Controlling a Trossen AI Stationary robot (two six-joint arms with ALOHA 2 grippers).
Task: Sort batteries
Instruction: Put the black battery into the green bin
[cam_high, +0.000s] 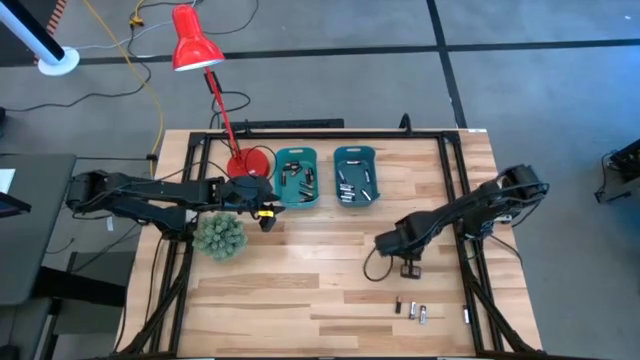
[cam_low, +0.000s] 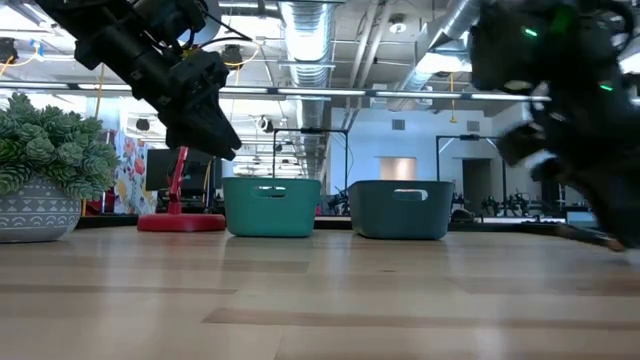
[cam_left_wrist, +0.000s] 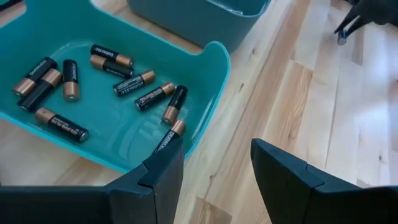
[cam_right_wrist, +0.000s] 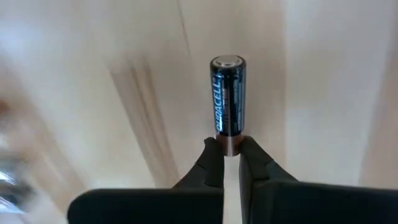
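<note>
Several black-and-copper batteries (cam_left_wrist: 127, 84) lie on the floor of the light teal bin (cam_high: 297, 178). Silver-grey cells (cam_high: 352, 185) lie in the darker teal bin (cam_high: 355, 172) to its right. A few loose batteries (cam_high: 415, 311) rest on the table near its near edge. My left gripper (cam_left_wrist: 214, 155) is open and hovers over the light bin's near rim (cam_left_wrist: 211, 93), touching nothing. My right gripper (cam_right_wrist: 230, 146) is at the table's middle right (cam_high: 410, 268), shut on one black-and-copper battery (cam_right_wrist: 227, 93). My right gripper pinches the battery by its copper end (cam_right_wrist: 231, 145) between the two fingertips (cam_right_wrist: 211, 155). The fingers lie in line with the battery, which sticks straight out beyond them. Its far metal cap (cam_right_wrist: 227, 61) is free, with the wooden table behind it.
A green spiky ball plant in a grey pot (cam_high: 220, 237) stands right beside my left arm. A red desk lamp (cam_high: 195, 45) has its base (cam_high: 250, 162) left of the bins. A black frame (cam_high: 455, 190) borders the wooden table.
</note>
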